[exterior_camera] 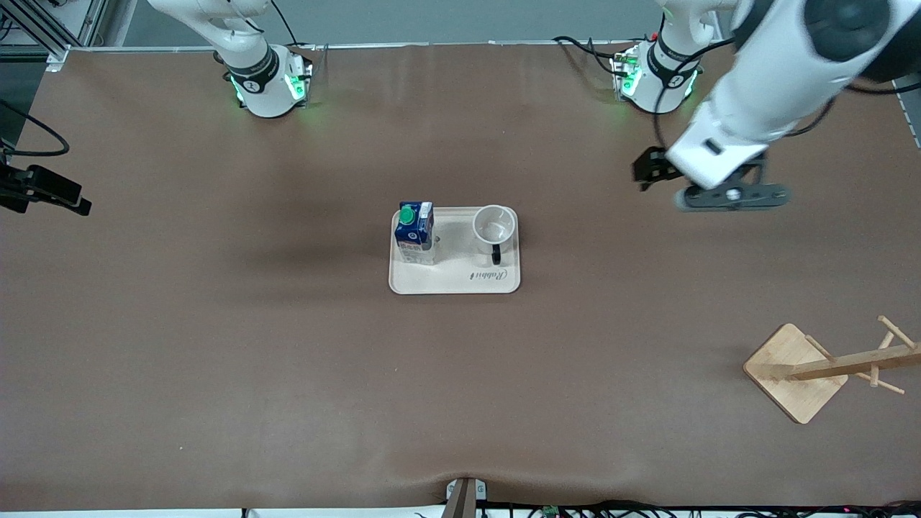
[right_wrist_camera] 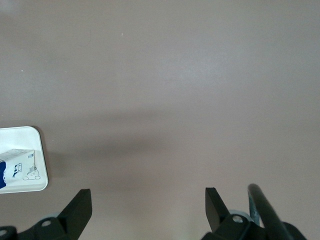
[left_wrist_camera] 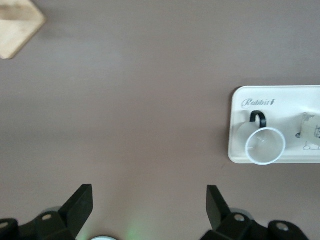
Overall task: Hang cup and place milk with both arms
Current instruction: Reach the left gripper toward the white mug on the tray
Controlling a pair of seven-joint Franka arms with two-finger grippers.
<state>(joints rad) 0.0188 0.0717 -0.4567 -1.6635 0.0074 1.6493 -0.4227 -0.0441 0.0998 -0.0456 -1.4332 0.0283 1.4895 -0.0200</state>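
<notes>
Nearest the front camera, toward the left arm's end of the table, stands a wooden mug tree (exterior_camera: 827,367) on a flat square base, its pegs bare. Farther from the camera, at mid-table, lies a cream rectangular tray (exterior_camera: 455,282) with "Rabbit" printed along the edge nearer the camera. On it the milk (exterior_camera: 415,232), a dark blue carton with a green round cap, stands upright at the end toward the right arm, and the cup (exterior_camera: 494,226), a white mug sitting mouth up, stands at the end toward the left arm, its black handle turned toward the front camera; the two are apart, with bare tray between them. The left gripper (exterior_camera: 709,188) hangs in the air over bare brown table (exterior_camera: 216,324) between the tray and the left arm's base, its fingers (left_wrist_camera: 80,202) spread wide and holding nothing. The right gripper (right_wrist_camera: 147,205) also hovers over bare table off the tray's milk end, its fingers (right_wrist_camera: 77,205) likewise parted and empty.
</notes>
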